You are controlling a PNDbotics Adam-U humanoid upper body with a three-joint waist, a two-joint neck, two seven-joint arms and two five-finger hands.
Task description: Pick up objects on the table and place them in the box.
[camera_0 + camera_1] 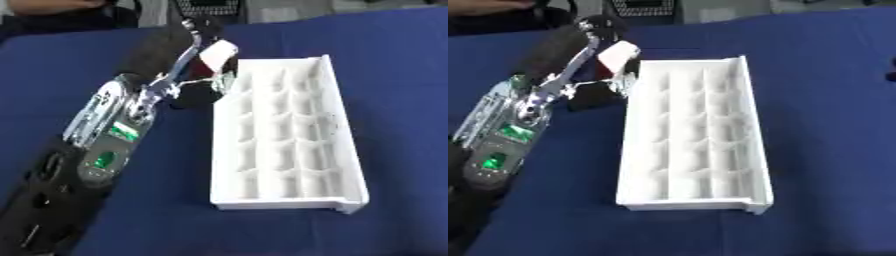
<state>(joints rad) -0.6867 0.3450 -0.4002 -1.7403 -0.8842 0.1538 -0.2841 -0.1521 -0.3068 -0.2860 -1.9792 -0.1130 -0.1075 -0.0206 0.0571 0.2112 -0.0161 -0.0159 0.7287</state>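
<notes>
One hand, the left hand [199,60], pinched a small white-and-red object [215,54] just beside the far left corner of the white compartmented box [350,165], seemingly poised for placement inside.

Setting: a lab or test bench. Indicators: a table covered with a dark blue cloth [385,75], a black wire-mesh item [210,7] at the upper centre edge, and a seated person's arm [487,7] upper left.
</notes>
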